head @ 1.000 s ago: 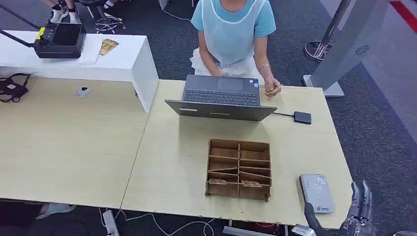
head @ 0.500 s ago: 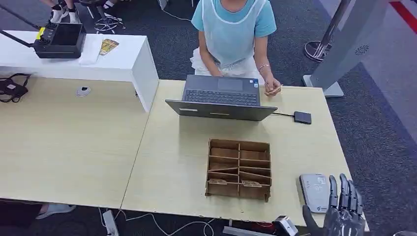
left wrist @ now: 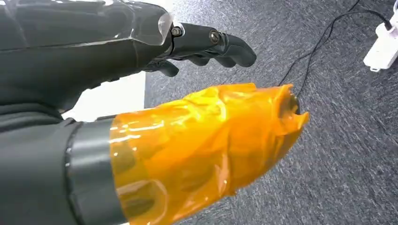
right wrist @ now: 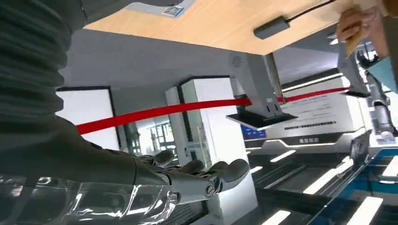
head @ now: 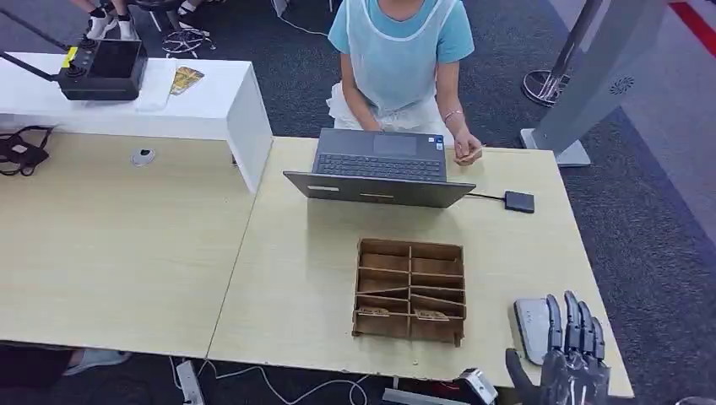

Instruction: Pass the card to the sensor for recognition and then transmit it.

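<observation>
A grey card sensor (head: 530, 323) lies near the table's front right corner. My right hand (head: 570, 359) stands at that corner with straight, spread fingers, holding nothing and covering the sensor's near right part. The right wrist view shows that hand (right wrist: 187, 180) empty against the room behind. A brown cardboard organizer (head: 411, 291) holds two cards (head: 374, 311) (head: 431, 315) in its front row. My left hand (left wrist: 187, 93), its thumb wrapped in orange film, hangs empty over the carpet with fingers extended.
A person sits behind an open laptop (head: 380, 164), one hand (head: 467, 152) pinching a small card. A black dongle (head: 519, 202) lies on a cable to the laptop's right. A white raised shelf (head: 211, 101) stands at the back left. A white power strip (left wrist: 382, 44) lies on the carpet.
My right hand has come down slightly at the table's front right corner and shifted left, now overlapping the sensor. Everything on the table stays put.
</observation>
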